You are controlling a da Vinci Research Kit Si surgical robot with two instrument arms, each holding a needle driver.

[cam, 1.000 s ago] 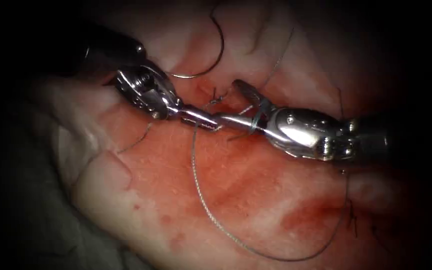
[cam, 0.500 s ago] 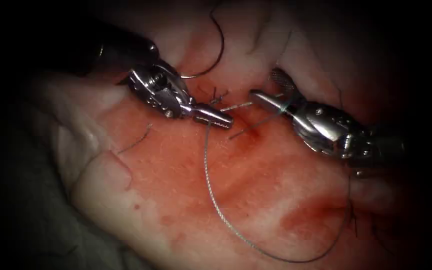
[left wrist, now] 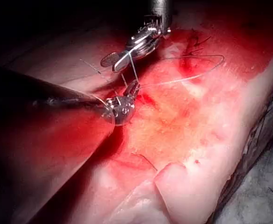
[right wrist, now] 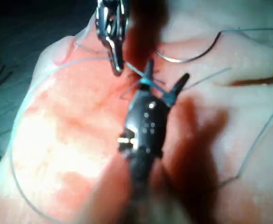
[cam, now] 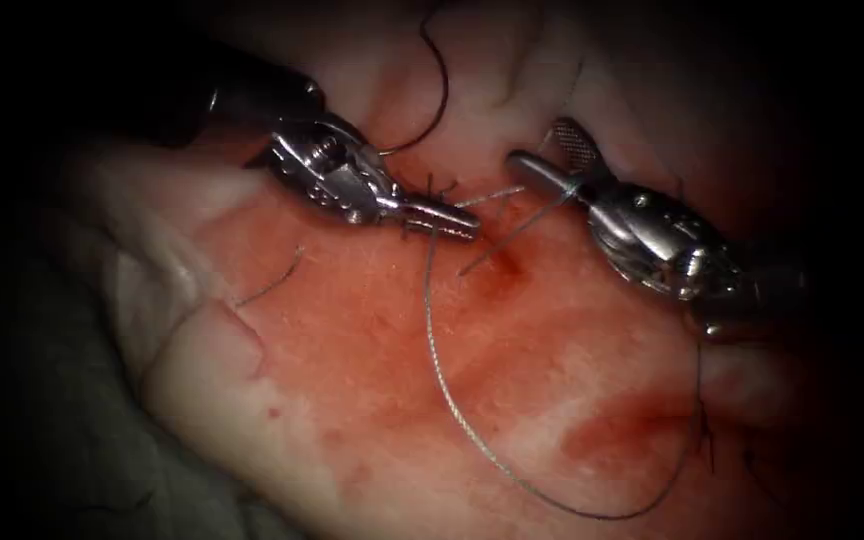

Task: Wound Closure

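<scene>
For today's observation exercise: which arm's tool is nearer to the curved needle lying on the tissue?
Left. The left tool lies just below the needle, its wrist beside the needle's lower end, jaws shut on the thread. The right tool, jaws open, sits further right.

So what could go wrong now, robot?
The left tool grips the thread; a hard tug might tear the tissue. The right tool, jaws open, holds nothing, but thread lies across them and might snag. The needle seems to lie loose on the tissue above both tools, where it could catch the thread.
</scene>
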